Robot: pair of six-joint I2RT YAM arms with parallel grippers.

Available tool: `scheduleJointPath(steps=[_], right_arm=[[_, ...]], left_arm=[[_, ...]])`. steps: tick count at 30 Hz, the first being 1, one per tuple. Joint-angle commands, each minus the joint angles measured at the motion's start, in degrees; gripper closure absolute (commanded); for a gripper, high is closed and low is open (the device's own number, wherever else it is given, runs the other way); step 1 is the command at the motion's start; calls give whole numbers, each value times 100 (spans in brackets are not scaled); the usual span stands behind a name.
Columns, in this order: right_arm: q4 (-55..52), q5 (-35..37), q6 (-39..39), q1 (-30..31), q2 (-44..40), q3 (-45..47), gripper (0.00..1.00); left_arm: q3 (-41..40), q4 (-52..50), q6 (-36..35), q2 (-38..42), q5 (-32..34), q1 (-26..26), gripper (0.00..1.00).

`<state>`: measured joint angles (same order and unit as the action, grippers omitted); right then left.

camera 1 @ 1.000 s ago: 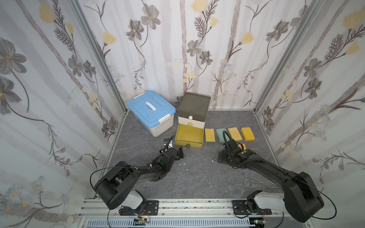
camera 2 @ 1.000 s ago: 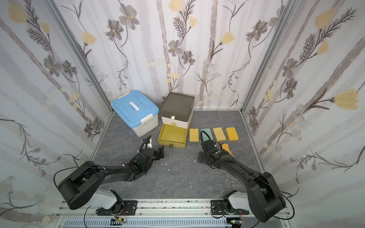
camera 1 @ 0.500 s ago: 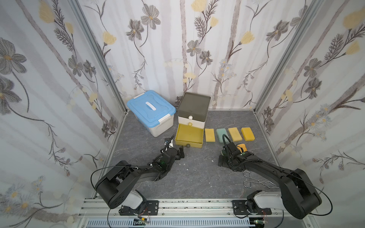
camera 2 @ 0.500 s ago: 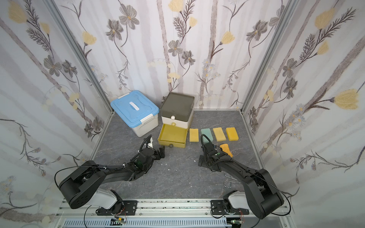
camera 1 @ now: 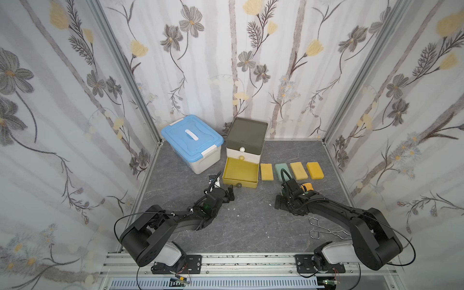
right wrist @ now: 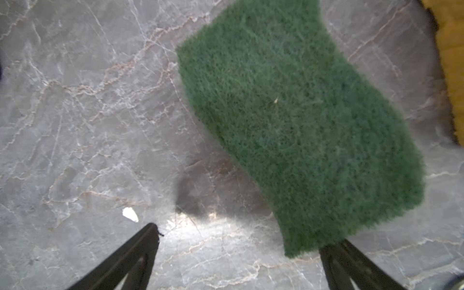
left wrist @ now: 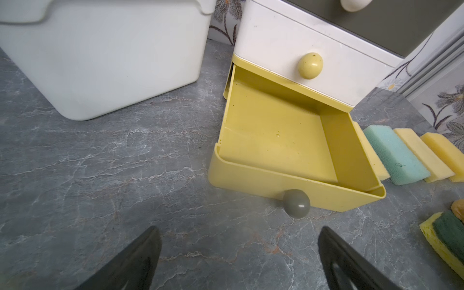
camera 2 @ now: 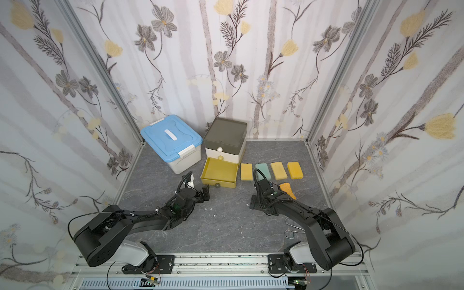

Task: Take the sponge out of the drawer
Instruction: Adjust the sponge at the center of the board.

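Observation:
The yellow bottom drawer (camera 1: 240, 173) (left wrist: 276, 133) of the small drawer unit stands pulled out, and nothing lies in it. A yellow sponge with a green scouring top (right wrist: 301, 120) (left wrist: 445, 233) rests flat on the grey table, to the right of the drawer. My right gripper (right wrist: 238, 248) (camera 1: 288, 200) hovers open just above it, and one finger tip sits at the sponge's near corner. In both top views that arm hides the sponge. My left gripper (left wrist: 238, 251) (camera 1: 229, 194) is open and empty, low in front of the drawer's grey knob (left wrist: 296, 203).
A white box with a blue lid (camera 1: 192, 136) stands left of the drawer unit (camera 1: 247, 136). Several sponges (camera 1: 291, 170) lie in a row right of the drawer, with an orange one (camera 1: 308, 187) nearer. Metal tongs (camera 1: 326, 229) lie by the right arm.
My right gripper has moved a little to the left, still open. The left arm and the drawer have not moved.

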<state>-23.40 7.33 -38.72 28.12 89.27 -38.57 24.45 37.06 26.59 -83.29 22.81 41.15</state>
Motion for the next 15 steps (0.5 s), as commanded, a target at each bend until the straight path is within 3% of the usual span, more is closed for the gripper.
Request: scheduleJointPath(steps=[1,15], right_arm=[[214,13,92,-8,83,-136,0],[-389,278,84,1,-382,-379,0]], left_arm=[[-5,25,-18,48,119,-10,0],[42,-14,-35,15,102,-8,0]])
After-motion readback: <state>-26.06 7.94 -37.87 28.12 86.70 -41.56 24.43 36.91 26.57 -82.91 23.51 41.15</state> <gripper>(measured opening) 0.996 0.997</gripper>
